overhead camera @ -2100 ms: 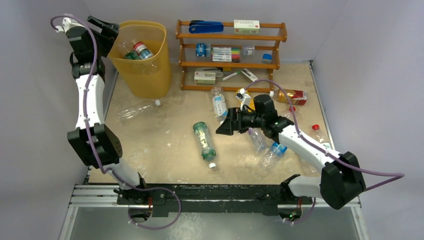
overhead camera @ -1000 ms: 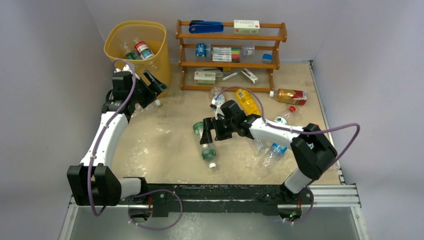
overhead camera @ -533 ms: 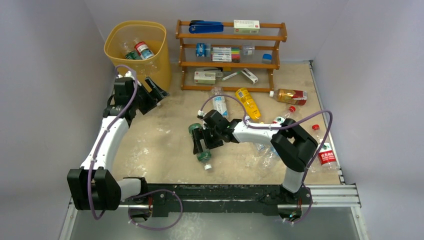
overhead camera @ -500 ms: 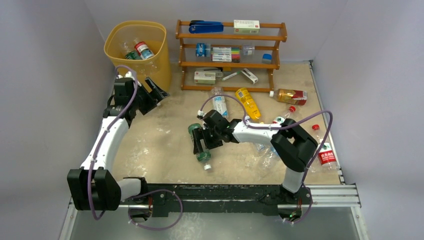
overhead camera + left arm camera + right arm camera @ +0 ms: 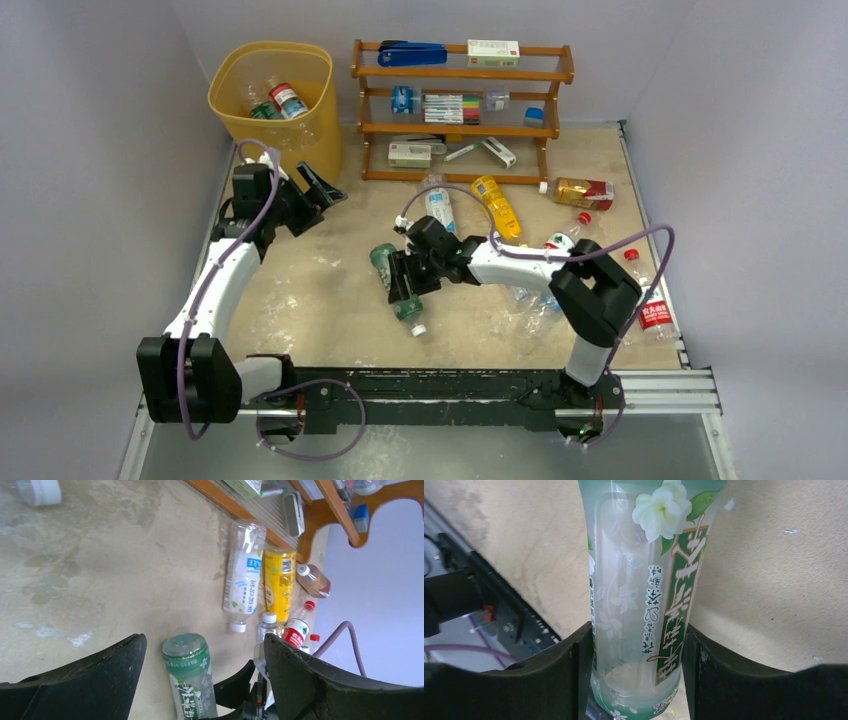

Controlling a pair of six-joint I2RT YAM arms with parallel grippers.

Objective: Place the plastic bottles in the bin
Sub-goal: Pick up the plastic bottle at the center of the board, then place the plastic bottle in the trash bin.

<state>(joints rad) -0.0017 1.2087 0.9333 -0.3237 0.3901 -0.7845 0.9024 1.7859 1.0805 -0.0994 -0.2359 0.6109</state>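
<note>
My right gripper (image 5: 634, 641) pinches the green bottle (image 5: 639, 580) mid-body; I'd lift it level before swinging to the bin (image 5: 300, 150). Near the bin, my left gripper (image 5: 205, 642) gapes wide, empty.

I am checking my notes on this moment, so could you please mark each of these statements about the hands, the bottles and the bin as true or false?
1. The right hand is closed on the green bottle. True.
2. The left hand holds a clear bottle. False: it is open and holds nothing.
3. The bin has no bottles in it. False: bottles lie inside, among them a red-labelled bottle.
4. The yellow bottle lies on the table in front of the rack. True.
</note>
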